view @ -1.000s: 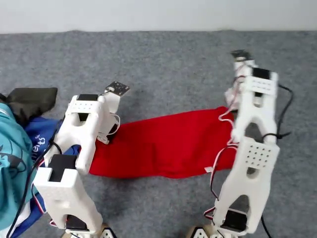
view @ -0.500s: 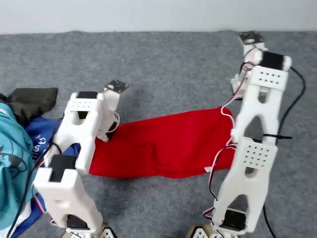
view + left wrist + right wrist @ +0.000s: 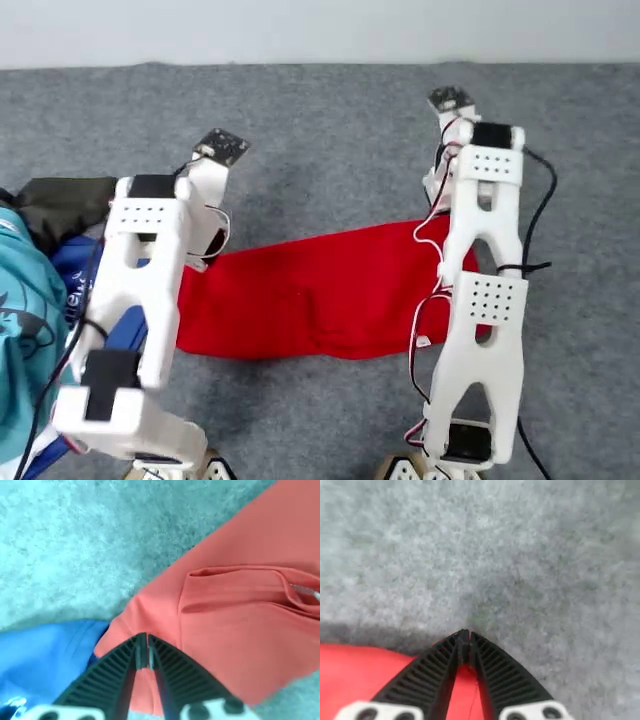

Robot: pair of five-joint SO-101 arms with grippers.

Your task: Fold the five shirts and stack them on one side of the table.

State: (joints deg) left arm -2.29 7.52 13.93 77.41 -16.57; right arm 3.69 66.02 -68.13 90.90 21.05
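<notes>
L gripper [image 3: 142, 647] & R gripper [image 3: 464, 640] are hanging mid-table, arms bent fwd, each shut near a red shirt [image 3: 310, 295] end. Beyond them the table [image 3: 330, 130] is stretching twd its far edge.

Grey carpeted table [image 3: 330, 130] meets pale wall [image 3: 320, 30].

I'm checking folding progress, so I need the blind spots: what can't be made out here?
- High view: the left edge cuts off the shirt pile, so no count.
- High view: the arms cover the ends of the red shirt.
- Wrist views: shut tips of the left gripper and right gripper hide whether they pinch cloth.
</notes>
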